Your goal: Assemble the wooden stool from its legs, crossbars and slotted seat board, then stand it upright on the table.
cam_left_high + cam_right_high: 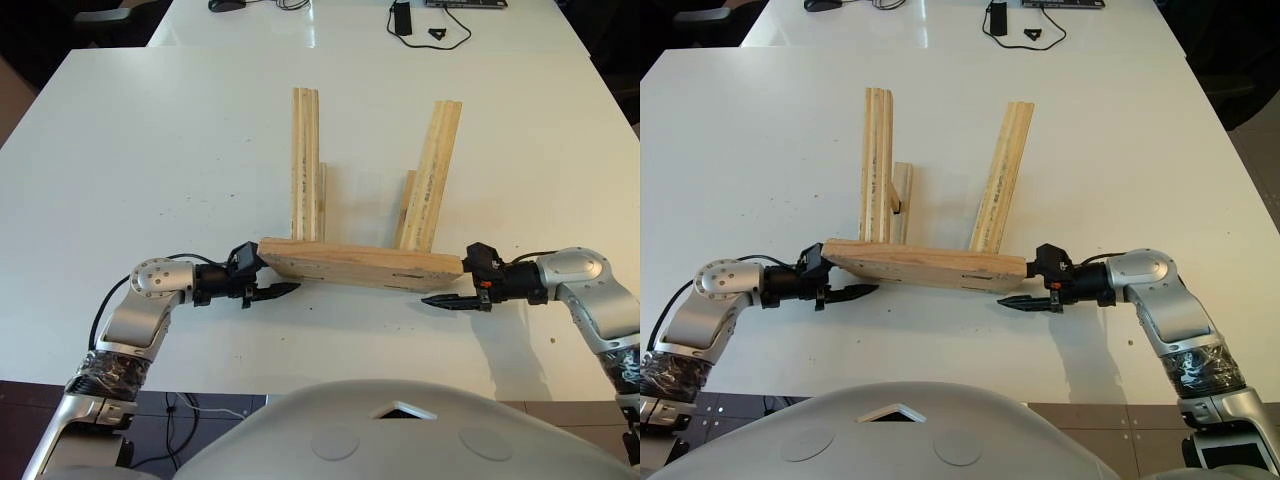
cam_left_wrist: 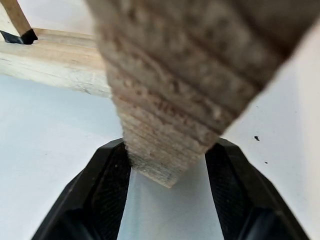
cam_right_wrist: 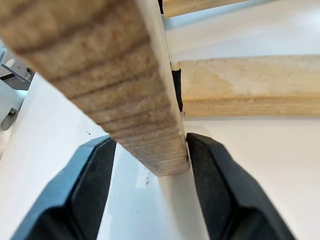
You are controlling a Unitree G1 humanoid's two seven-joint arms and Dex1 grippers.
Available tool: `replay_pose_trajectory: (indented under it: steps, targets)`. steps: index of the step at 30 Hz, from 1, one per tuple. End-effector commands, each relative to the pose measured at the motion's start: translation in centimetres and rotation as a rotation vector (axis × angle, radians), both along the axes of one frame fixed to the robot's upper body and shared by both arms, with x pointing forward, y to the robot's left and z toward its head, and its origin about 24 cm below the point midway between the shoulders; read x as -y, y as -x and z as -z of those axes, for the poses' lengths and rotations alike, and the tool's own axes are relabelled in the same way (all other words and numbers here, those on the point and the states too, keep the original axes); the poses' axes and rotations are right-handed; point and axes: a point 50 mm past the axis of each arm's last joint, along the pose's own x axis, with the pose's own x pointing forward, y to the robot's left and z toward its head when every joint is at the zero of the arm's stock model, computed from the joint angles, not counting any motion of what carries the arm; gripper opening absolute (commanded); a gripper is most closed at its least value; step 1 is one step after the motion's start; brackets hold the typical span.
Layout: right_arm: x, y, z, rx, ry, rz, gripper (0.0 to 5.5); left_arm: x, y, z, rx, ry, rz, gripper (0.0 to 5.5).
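A: Item one, the task piece?
B: Pale plywood stool, assembled, lying on its side on the white rectangular table (image 1: 150, 150). Its flat rectangular seat board (image 1: 360, 264) stands on one long edge, nearest the robot, with small dark slots in the face turned this way.

A: Legs?
B: Two long pale wooden legs, the left leg (image 1: 305, 160) and the right leg (image 1: 438, 170), run from the board away across the table, splaying slightly apart. A shorter wooden piece (image 1: 322, 200) lies just beside the left leg and another short piece (image 1: 405, 210) beside the right; whether these are legs or crossbars I cannot tell.

A: Left gripper?
B: Black two-fingered left gripper (image 1: 270, 270) at the board's left end, jaws narrowed onto it. In the wrist view both dark fingers (image 2: 107, 185) press the layered corner.

A: Right gripper?
B: Black right gripper (image 1: 450, 275) at the board's right end, jaws likewise closing across the thickness. One of its fingers (image 3: 220, 185) lies against the board's face, the other just clear of the opposite face.

A: Sundries?
B: On a second white table behind: a black cabled device (image 1: 400, 18) and a dark computer mouse (image 1: 227, 5)
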Motion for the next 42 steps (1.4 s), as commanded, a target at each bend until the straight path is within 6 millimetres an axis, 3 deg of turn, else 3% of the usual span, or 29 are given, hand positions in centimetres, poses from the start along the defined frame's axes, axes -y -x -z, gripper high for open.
replay_pose_trajectory:
  steps: [1, 9, 17, 22, 27, 32, 42]
  targets:
    - [0.0, 0.0, -0.1, 0.004, 0.007, -0.025, 1.75, 0.2, 0.6, -0.1, -0.049, 0.029, 0.039, 1.79]
    - [-0.3, 0.2, 0.2, 0.021, 0.004, -0.008, 1.58, 0.6, 1.2, -0.9, -0.075, 0.076, 0.063, 1.61]
    - [-1.0, 2.6, -7.8, 0.02, -0.299, -0.038, 1.58, 1.6, 4.2, -7.7, -0.056, 0.296, 0.096, 1.56]
    - [-1.9, 2.7, -12.8, 0.002, -0.555, -0.017, 1.58, 2.7, 5.2, -12.5, -0.017, 0.486, 0.096, 1.56]
    - [-2.9, 2.5, -15.1, -0.031, -0.748, 0.051, 1.58, 3.6, 4.9, -15.7, 0.015, 0.663, 0.049, 1.56]
    - [-3.8, 1.7, -16.8, -0.082, -0.912, 0.166, 1.58, 4.0, 3.1, -18.1, 0.015, 0.847, -0.099, 1.56]
    - [-6.9, -0.7, -16.1, -0.143, -0.993, 0.416, 1.58, 4.0, -2.9, -18.7, -0.082, 0.977, -0.546, 1.56]
